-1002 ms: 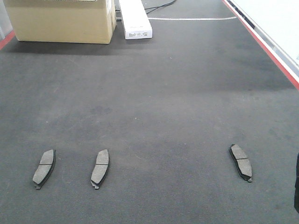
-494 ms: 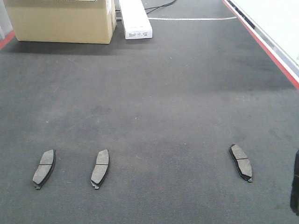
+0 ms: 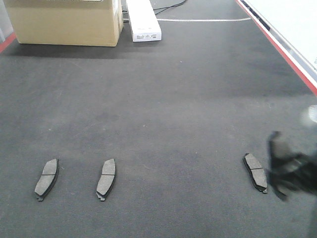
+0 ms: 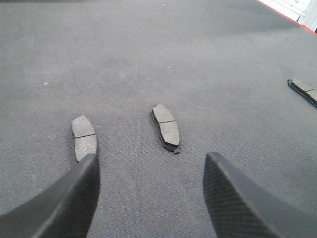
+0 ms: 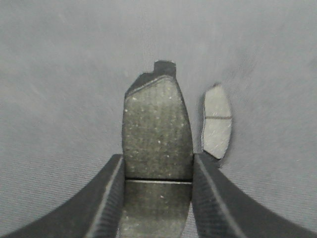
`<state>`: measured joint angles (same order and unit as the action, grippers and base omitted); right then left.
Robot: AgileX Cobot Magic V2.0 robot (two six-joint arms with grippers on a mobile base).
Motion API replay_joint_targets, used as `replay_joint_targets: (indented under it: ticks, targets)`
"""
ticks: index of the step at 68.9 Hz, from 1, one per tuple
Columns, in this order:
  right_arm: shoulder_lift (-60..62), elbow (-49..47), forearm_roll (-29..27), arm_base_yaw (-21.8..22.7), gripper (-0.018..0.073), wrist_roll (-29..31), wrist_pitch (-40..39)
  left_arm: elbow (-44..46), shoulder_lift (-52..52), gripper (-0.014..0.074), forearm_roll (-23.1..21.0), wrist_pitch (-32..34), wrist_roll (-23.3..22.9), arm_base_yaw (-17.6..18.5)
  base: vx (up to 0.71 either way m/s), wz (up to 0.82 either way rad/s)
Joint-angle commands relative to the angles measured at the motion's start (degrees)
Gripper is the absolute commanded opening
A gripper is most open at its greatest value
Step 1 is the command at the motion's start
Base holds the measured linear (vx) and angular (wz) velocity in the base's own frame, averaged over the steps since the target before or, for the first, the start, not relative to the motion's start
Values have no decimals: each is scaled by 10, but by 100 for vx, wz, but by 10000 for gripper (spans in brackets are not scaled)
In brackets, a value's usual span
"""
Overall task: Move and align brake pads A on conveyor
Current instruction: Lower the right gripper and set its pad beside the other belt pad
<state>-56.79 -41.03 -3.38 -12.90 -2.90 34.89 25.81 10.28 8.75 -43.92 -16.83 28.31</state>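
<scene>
Three grey brake pads A lie on the dark conveyor (image 3: 163,99): one at far left (image 3: 46,178), one beside it (image 3: 106,178), one at right (image 3: 255,172). My right gripper (image 3: 290,171) shows as a dark motion blur just right of that right-hand pad. In the right wrist view this gripper (image 5: 157,157) is shut on another brake pad (image 5: 157,119), held lengthwise between the fingers, with the lying pad (image 5: 217,128) just to its right. My left gripper (image 4: 151,158) is open above the belt, on the near side of the two left pads (image 4: 84,138) (image 4: 166,127).
A cardboard box (image 3: 64,22) and a long white box (image 3: 143,20) stand at the far end of the belt. A red stripe (image 3: 277,47) edges the belt's right side, with a pale surface beyond it.
My right gripper has swung in from the right edge of the front view toward the right-hand pad, carrying a pad, and is blurred. The three lying pads have not moved.
</scene>
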Motion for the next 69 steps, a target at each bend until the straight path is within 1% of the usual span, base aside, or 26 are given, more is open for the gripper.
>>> replay_joint_targets:
  ticks: [1, 8, 10, 14, 18, 26, 35, 39, 46, 57, 63, 69]
  targets:
    - [-82, -64, -3, -8, 146, 4, -14, 13, 7, 449, 1, 37, -1, 2, 0, 0]
    - [-167, -107, -3, -47, 150, -5, 1, 13, 7, 449, 1, 37, -1, 2, 0, 0]
    - [-192, -118, -3, -64, 150, -12, 4, 13, 7, 449, 1, 37, -1, 2, 0, 0]
    - [-231, -142, 4, -90, 150, -40, 4, 13, 7, 449, 1, 37, -1, 2, 0, 0]
    - [-276, -169, 16, -112, 150, -83, 7, 13, 7, 449, 1, 37, -1, 2, 0, 0]
    - [-337, -206, 25, -120, 153, -136, 20, 13, 7, 449, 1, 37, -1, 2, 0, 0]
    - [-393, -239, 34, -118, 160, -161, 33, 13, 7, 449, 1, 37, -1, 2, 0, 0]
    - [-410, -251, 34, -118, 174, -163, 39, 13, 7, 449, 1, 37, -1, 2, 0, 0]
    - [-442, -276, 34, -118, 233, -163, 48, 13, 7, 449, 1, 37, -1, 2, 0, 0]
    - [-472, -300, 34, -118, 391, -163, 54, 13, 7, 449, 1, 37, -1, 2, 0, 0]
    - [-476, -303, 34, -118, 459, -168, 52, 13, 7, 449, 1, 37, -1, 2, 0, 0]
    - [-469, -303, 40, -118, 485, -179, 47, 13, 7, 449, 1, 37, -1, 2, 0, 0]
